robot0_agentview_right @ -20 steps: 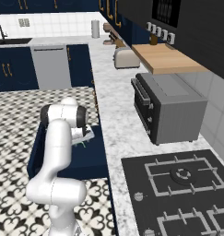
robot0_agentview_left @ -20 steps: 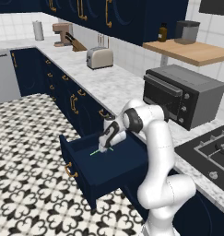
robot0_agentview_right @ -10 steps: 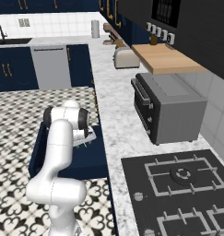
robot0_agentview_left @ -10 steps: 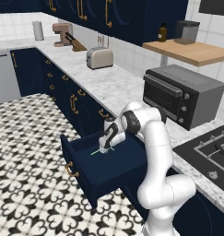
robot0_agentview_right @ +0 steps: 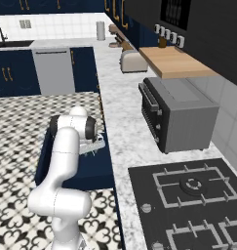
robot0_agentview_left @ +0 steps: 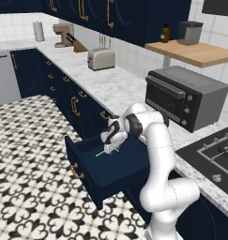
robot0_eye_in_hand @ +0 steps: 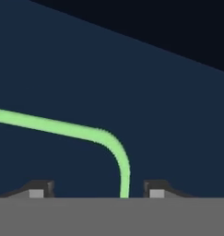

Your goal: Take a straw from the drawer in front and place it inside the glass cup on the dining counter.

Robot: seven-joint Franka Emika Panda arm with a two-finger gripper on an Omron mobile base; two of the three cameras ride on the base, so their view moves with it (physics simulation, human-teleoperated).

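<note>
Fingers (robot0_eye_in_hand: 37, 190) stand apart on both sides of the green straw (robot0_eye_in_hand: 62, 127) in the open drawer (robot0_agentview_left: 110, 166), so grabbing, carrying and dropping into the cup are left.

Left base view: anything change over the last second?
Little. The gripper sits slightly lower over the open drawer than a second ago, with the straw at its tips, fingers apart. The base, drawer and toaster haven't moved.

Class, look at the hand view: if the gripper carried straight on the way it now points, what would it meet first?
Most likely the straw, which runs between the fingertips of the gripper, with the navy floor of the drawer just behind it. How far apart they are is unclear.
</note>
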